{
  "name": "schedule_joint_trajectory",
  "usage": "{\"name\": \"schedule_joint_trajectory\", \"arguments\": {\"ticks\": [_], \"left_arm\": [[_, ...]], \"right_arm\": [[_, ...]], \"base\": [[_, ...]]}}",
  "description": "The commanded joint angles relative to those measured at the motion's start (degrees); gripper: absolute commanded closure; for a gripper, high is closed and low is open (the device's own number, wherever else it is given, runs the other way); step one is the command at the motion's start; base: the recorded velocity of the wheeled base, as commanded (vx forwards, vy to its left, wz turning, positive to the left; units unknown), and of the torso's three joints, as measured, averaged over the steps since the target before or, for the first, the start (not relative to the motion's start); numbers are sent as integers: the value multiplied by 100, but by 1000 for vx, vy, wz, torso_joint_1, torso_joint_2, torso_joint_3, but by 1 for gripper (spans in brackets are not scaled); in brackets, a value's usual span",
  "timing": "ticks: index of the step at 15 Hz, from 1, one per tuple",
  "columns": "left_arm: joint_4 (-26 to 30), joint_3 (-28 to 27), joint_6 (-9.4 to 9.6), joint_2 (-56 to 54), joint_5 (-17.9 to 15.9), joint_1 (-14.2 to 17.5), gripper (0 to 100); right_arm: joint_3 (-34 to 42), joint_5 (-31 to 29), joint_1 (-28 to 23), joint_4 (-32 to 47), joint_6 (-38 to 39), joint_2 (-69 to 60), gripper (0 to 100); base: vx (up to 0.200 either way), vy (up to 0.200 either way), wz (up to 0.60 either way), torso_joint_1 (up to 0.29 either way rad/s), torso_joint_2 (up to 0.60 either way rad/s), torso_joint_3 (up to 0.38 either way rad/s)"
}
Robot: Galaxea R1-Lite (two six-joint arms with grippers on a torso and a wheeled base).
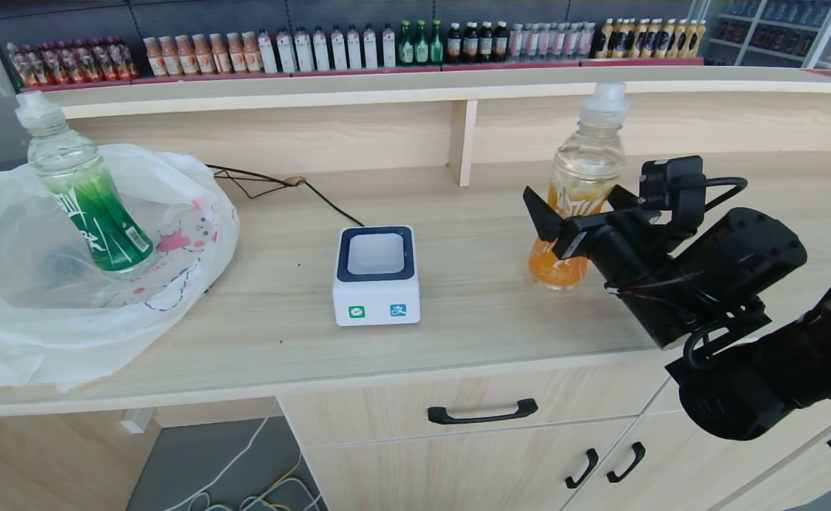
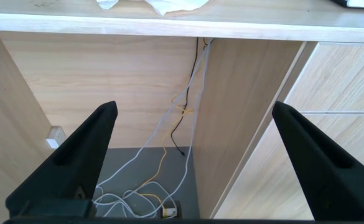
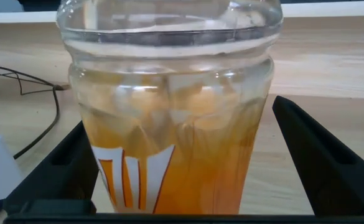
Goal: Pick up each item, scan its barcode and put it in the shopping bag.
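Pick-up step: right gripper point(image 1: 576, 201), jaws spread, straddles the orange bottle point(image 1: 589, 152) right of the scanner point(image 1: 376, 277); next, close them firmly.

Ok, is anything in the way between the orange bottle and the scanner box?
No, nothing visible. The right gripper is open, with a finger on each side of the orange bottle. Only bare counter lies between the bottle and the scanner. The cable runs behind the scanner, off that path.

The orange bottle point(image 1: 585, 167) and green bottle point(image 1: 96, 213) carry white-marked labels (pale caps).
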Motion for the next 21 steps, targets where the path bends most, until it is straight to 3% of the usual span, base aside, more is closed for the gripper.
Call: {"name": "schedule_joint_trajectory", "arguments": {"ticks": [1,7,8,21], "left_arm": [[0,0,0,-2,-1,2,0],[0,0,0,-2,-1,2,0],[0,0,0,-2,-1,2,0],[0,0,0,-2,-1,2,0]], "right_arm": [[-42,0,1,-6,-2,13,0],[-25,0,1,-6,-11,-48,0],[2,0,1,-6,-11,-66,100],[11,0,1,-6,7,-356,100]], "base": [[0,0,0,0,0,0],[0,0,0,0,0,0],[0,0,0,0,0,0],[0,0,0,0,0,0]]}}
